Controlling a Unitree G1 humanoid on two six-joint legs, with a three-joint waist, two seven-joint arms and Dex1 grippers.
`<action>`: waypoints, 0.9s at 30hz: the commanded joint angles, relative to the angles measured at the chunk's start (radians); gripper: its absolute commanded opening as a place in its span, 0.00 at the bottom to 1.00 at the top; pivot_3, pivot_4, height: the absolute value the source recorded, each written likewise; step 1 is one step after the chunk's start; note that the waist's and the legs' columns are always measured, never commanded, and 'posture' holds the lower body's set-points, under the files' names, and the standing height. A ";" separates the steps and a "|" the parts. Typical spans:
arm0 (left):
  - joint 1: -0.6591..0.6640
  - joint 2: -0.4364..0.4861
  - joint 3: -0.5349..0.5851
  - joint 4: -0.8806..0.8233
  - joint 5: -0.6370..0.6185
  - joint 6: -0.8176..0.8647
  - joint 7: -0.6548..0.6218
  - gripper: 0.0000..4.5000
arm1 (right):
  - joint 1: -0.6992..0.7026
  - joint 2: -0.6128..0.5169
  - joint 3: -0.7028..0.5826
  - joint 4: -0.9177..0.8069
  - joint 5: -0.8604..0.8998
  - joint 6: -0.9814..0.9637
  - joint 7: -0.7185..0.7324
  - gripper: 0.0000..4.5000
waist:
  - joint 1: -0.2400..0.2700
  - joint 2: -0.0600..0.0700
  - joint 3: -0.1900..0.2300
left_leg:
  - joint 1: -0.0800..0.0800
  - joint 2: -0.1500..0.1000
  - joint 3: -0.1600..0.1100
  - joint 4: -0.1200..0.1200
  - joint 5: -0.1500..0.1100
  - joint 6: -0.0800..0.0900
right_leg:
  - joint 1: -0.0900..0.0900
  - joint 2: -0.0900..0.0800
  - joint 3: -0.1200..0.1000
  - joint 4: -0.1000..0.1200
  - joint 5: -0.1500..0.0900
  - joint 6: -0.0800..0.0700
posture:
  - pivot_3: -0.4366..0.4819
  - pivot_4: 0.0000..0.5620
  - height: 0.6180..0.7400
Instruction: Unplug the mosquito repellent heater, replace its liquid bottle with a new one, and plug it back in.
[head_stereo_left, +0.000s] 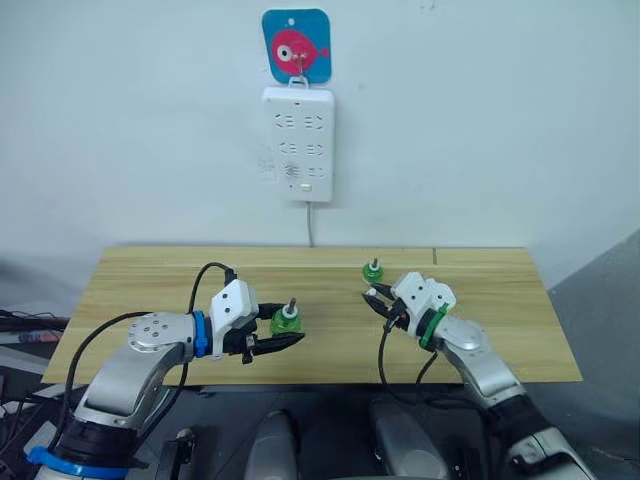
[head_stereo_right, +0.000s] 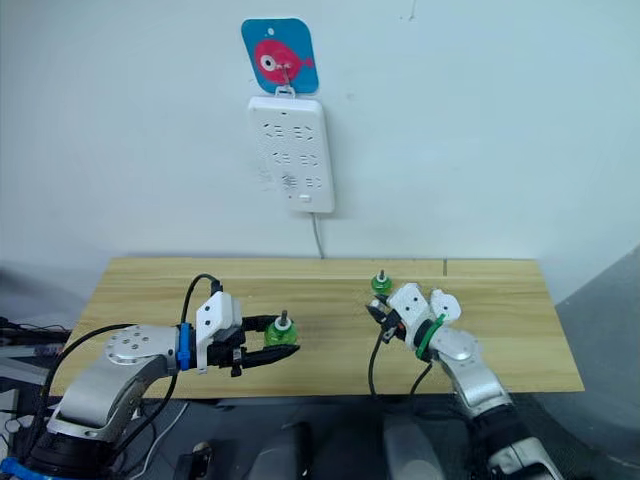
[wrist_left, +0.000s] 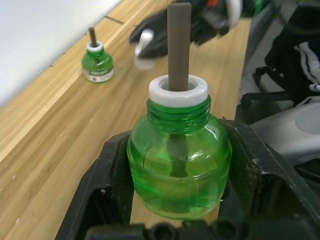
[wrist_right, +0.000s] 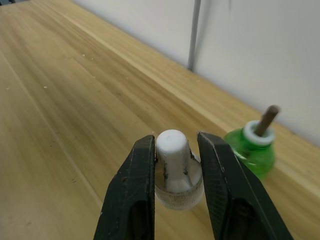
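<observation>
R wrist view: right gripper fingers pinch white cap; L gripper clamps green bottle.

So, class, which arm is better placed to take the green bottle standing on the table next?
Right, probably: the standing bottle is just beyond the right gripper, though it holds a white cap. The left gripper is farther, holding a second bottle.

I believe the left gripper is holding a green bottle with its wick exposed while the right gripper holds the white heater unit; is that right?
Not quite. The right gripper holds a small white cap, not the heater, as the right wrist view shows. The left gripper does hold a green bottle with its wick exposed.
</observation>
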 joint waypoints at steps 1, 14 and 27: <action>0.012 0.013 0.030 -0.057 -0.022 0.011 0.009 0.52 | -0.048 0.021 -0.017 0.148 -0.043 -0.113 -0.016 0.20 | 0.009 0.001 0.001 | 0.000 0.000 0.000 0.000 0.000 0.000 | 0.000 0.000 0.000 0.000 0.000 0.000 | 0.42 0.41 0.86; 0.010 0.008 0.033 -0.004 -0.008 -0.031 -0.009 0.52 | -0.081 0.045 -0.096 0.312 0.001 -0.184 0.066 0.75 | 0.034 0.004 0.007 | 0.000 0.000 0.000 -0.001 0.000 0.000 | 0.000 0.000 0.000 0.000 0.002 -0.004 | 0.42 0.42 0.86; -0.179 -0.052 -0.066 0.020 -0.044 -0.015 -0.108 0.52 | 0.026 -0.267 -0.079 -0.704 0.376 0.519 0.357 1.00 | 0.032 0.006 0.008 | -0.001 -0.001 -0.001 0.000 0.000 0.000 | 0.001 -0.001 -0.001 -0.001 0.000 0.000 | 0.32 0.37 0.86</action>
